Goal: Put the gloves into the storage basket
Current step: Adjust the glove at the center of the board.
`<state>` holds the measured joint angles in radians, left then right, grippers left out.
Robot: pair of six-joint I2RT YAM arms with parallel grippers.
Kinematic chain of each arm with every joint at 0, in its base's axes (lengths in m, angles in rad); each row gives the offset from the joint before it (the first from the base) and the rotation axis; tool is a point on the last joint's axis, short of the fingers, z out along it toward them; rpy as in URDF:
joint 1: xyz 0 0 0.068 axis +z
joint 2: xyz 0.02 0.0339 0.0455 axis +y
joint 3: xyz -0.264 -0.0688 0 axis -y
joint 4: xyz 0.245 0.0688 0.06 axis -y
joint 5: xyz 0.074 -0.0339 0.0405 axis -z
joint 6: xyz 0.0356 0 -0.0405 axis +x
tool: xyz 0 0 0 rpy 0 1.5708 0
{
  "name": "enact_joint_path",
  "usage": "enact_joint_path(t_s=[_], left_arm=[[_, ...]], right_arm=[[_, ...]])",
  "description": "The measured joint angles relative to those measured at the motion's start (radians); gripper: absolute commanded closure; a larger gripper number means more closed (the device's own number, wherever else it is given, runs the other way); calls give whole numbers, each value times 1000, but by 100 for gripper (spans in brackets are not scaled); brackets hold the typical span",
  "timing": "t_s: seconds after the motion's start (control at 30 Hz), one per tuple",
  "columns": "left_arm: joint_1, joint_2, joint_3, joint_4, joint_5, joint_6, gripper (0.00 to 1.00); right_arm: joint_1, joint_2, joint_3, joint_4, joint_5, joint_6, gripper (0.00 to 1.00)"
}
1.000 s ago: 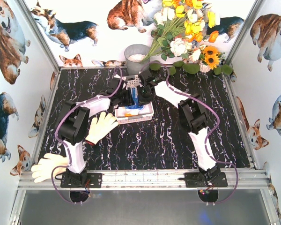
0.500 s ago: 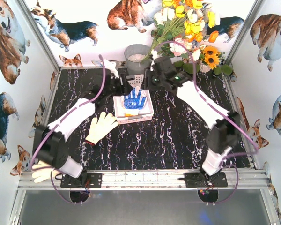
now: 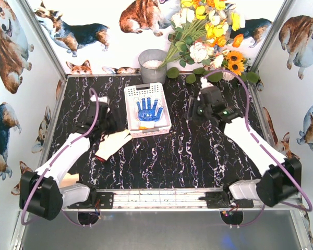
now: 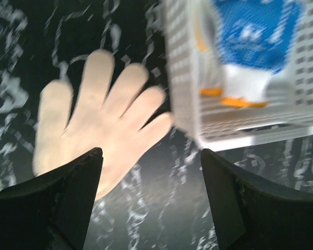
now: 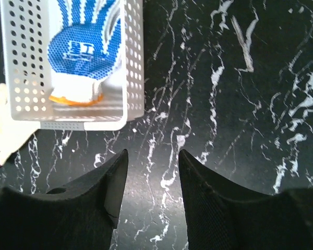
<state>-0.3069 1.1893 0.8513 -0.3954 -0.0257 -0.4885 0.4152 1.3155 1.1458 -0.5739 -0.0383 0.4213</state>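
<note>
The white storage basket (image 3: pixel 129 92) (image 5: pixel 132 62) (image 4: pixel 183 73) stands at the table's back middle. A glove with a blue-dotted palm (image 3: pixel 148 110) (image 5: pixel 87 46) (image 4: pixel 255 28) lies flat in it, orange cuff toward me. A cream glove (image 3: pixel 116 143) (image 4: pixel 94 117) lies on the table left of the basket; its fingertips also show at the right wrist view's left edge (image 5: pixel 4 136). My left gripper (image 3: pixel 109 126) (image 4: pixel 151 156) hovers open by that glove's palm, holding nothing. My right gripper (image 3: pixel 192 111) (image 5: pixel 153 153) hangs open and holds nothing, right of the basket.
A round grey bucket (image 3: pixel 152 63) stands behind the basket, a bunch of artificial flowers (image 3: pixel 208 36) at the back right. Corgi-printed walls close three sides. An aluminium rail (image 3: pixel 161 197) runs along the near edge. A bit of another cream glove (image 3: pixel 68 180) shows under the left arm.
Both grippers have opened and drawn back from above the basket, left arm to the left, right arm to the right. The blue-dotted glove now lies flat in the basket.
</note>
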Motion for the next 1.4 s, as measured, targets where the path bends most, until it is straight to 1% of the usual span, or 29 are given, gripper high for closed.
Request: enact_joint_path(t_s=[0.07, 0.17, 0.23, 0.47, 0.57, 0.73, 0.93, 1.03, 1.2, 1.3, 1.4], left_arm=[[18, -6, -29, -48, -21, -15, 40], [25, -4, -71, -103, -38, -33, 45], [25, 5, -90, -127, -42, -39, 46], [23, 71, -162, -130, -50, -58, 48], [22, 109, -187, -118, -45, -62, 46], [14, 139, -205, -103, -26, -76, 38], [-20, 120, -229, -76, -36, -91, 37], [-89, 95, -254, -45, -46, -132, 38], [-315, 77, -265, -16, -41, -252, 40], [-438, 68, -257, -63, -62, -314, 42], [-510, 64, -227, -143, -121, -349, 46]], right_arm=[[-10, -37, -39, 1, 6, 2, 54], [-11, -82, -82, 2, 10, 8, 54], [-11, -100, -103, 6, 10, 16, 54], [-14, -132, -163, 29, 5, 49, 54], [-17, -140, -186, 33, 0, 59, 54], [-23, -156, -202, 34, -6, 76, 54], [-25, -158, -202, 37, -13, 90, 54], [-25, -160, -202, 37, -13, 95, 54], [-26, -168, -202, 28, -9, 101, 54], [-26, -198, -208, 26, -5, 106, 54], [-26, -232, -222, 31, 0, 116, 54]])
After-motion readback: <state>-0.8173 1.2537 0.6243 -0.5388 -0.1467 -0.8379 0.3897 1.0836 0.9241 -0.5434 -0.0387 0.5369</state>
